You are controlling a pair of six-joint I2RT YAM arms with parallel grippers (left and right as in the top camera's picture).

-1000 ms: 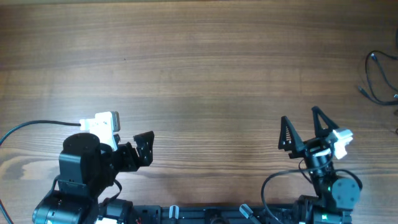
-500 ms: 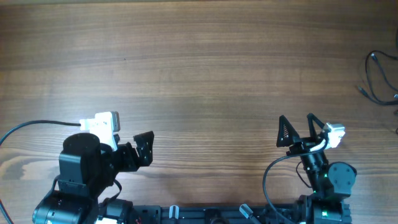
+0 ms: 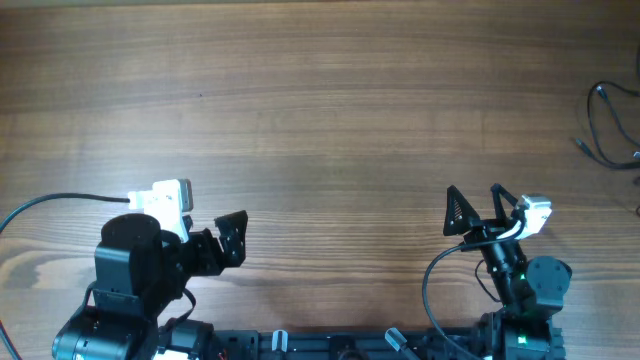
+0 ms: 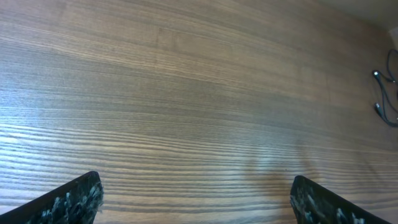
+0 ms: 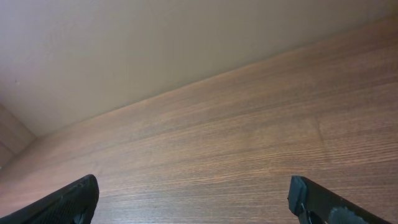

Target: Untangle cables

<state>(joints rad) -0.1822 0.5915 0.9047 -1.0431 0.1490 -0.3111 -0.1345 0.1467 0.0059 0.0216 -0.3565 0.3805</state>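
**Both grippers standing wide apart, cables lying far off at the table's right edge**

We are looking down on a brown wooden table [image 3: 320, 110] with our two arms sitting at its near edge. We are keeping the left gripper [image 3: 232, 238] high over the wood on the left side. In its wrist view the left gripper [image 4: 199, 202] is showing its two fingertips at opposite bottom corners, with the jaws spread wide and nothing between them.

We are holding the right gripper [image 3: 474, 195] on the right side, with its two pointed fingers forming an open V. From its own camera the right gripper [image 5: 199, 202] is likewise gaping, with only bare wood and a pale wall [image 5: 155, 43] showing between the tips.

The cables [image 3: 606, 125] are lying at the far right edge of the table, well apart from both grippers, as thin black strands looping partly out of view. The left wrist camera is also catching the cables [image 4: 385, 93] at its right edge, with tiny plug ends showing. Neither gripper is touching them.

A thicker black lead [image 3: 50, 205] is running from the left arm off the table's left side
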